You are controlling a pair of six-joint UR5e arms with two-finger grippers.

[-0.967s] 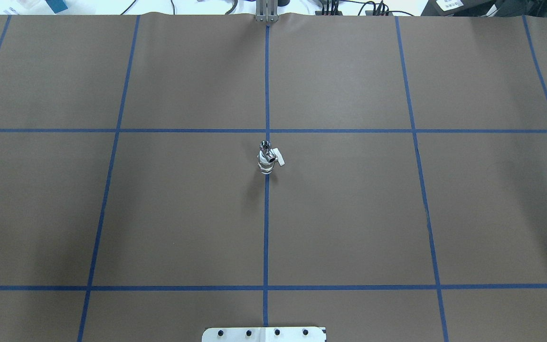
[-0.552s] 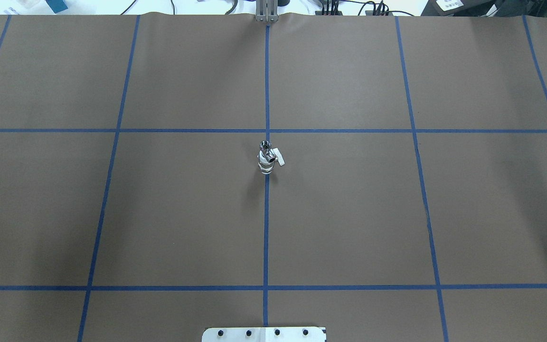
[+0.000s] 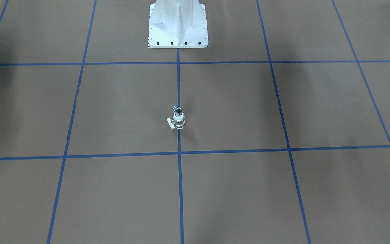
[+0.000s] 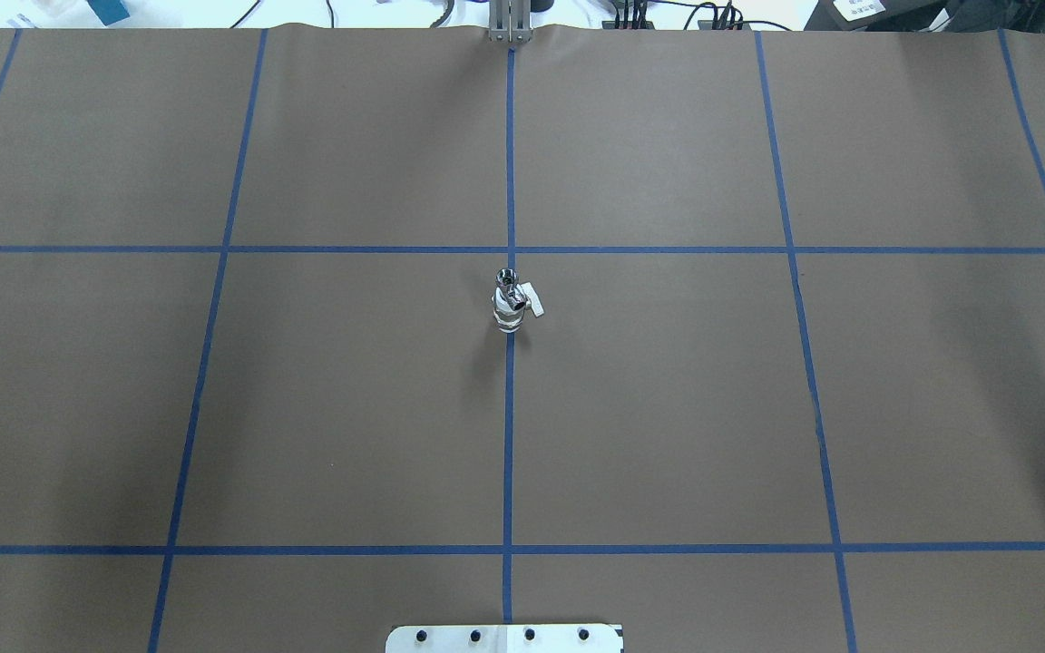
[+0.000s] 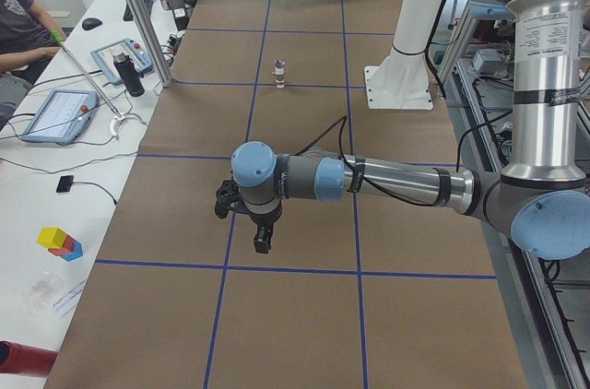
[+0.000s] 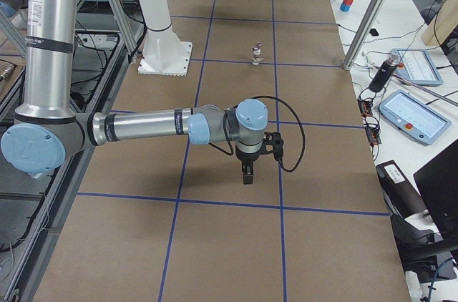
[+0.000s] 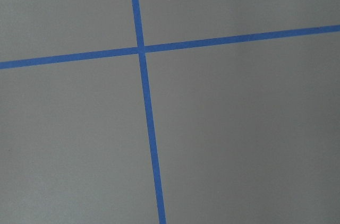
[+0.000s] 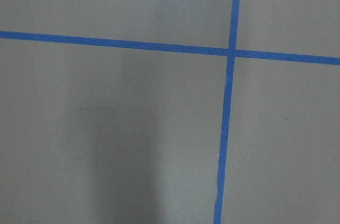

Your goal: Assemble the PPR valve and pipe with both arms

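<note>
1. Position of parts. The PPR valve (image 3: 178, 122) stands upright at the middle of the worktop (image 4: 668, 408), on the centre blue tape line (image 4: 508, 435) and well apart from every edge. Its white lever (image 4: 532, 302) projects sideways. The pipe (image 3: 178, 110) sits on the upper end of the valve, dark hollow end up. The two read as one joined stack, so the assembly appears complete.

2. Position of arms. The left arm (image 5: 387, 182) reaches out low over the worktop toward its left end, with the left tool (image 5: 262, 240) pointing straight down above the surface. The right arm (image 6: 150, 127) mirrors this toward the right end, with the right tool (image 6: 247, 172) also pointing down. Both are well apart from the valve, probably to leave the standing stack undisturbed.

3. Tool state. Only the side views show either tool, and each wrist view shows bare worktop. Whether the jaws are wide or narrow cannot be told. Neither tool holds anything visible.
</note>
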